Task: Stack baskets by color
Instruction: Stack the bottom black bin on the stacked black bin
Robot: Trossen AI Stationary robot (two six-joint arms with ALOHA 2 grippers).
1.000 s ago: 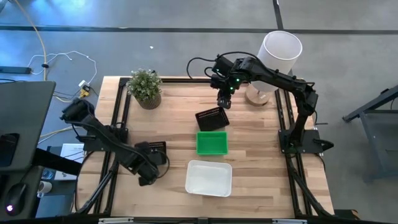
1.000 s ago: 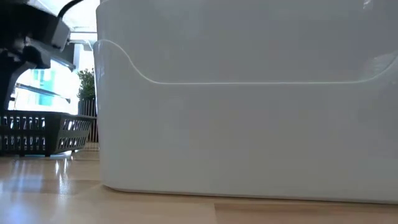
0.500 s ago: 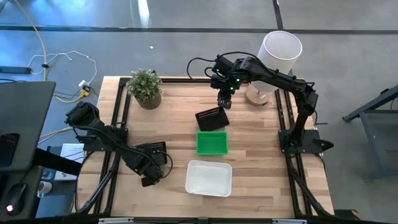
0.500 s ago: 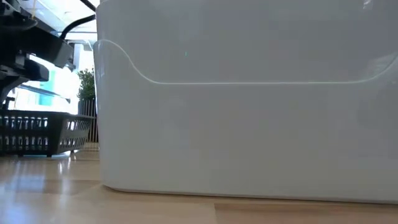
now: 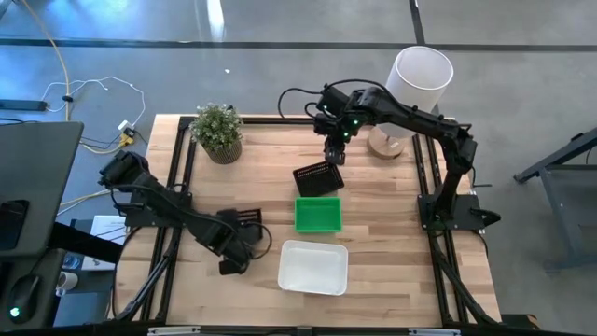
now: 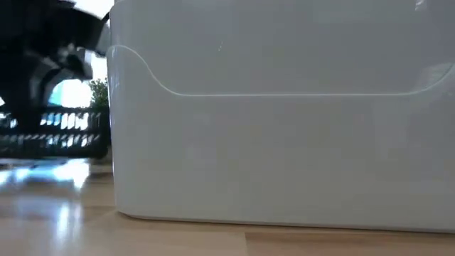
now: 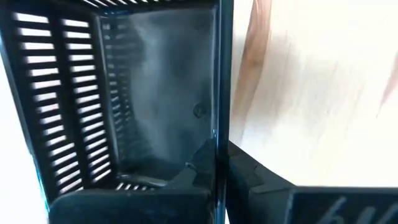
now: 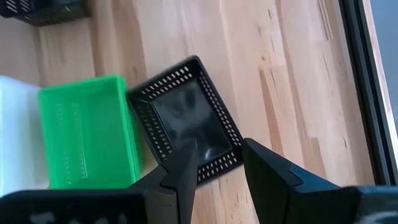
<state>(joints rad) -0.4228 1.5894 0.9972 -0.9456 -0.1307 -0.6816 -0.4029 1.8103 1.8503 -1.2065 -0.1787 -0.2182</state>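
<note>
One black basket point(image 5: 246, 218) sits at the table's left middle, and my left gripper point(image 5: 235, 248) is shut on its wall; the low view shows this basket point(image 6: 57, 131) blurred at the left. A second black basket point(image 5: 317, 176) rests askew on the table beyond the green basket point(image 5: 318, 214). My right gripper point(image 8: 217, 168) hangs open above that second black basket point(image 8: 186, 121) without touching it. The white basket point(image 5: 313, 266) lies nearest the front edge and fills the low view point(image 6: 284, 142). My left gripper pinches one side wall point(image 7: 217, 134) of the black basket, one finger point(image 7: 193, 169) inside the basket and the other finger point(image 7: 249, 177) outside. The fingers come from above, pointing down. Whether the basket's bottom is on the table, I cannot tell.
A small potted plant point(image 5: 217, 131) stands at the far left and a tall white cylinder point(image 5: 422, 79) at the far right. Bare wood lies between the left black basket and the green one, and along the table's right side.
My left gripper has shut on the black basket's wall and gone toward the table's right, turning slightly. The basket has moved with it toward the green and white baskets. My right gripper has kept still.
</note>
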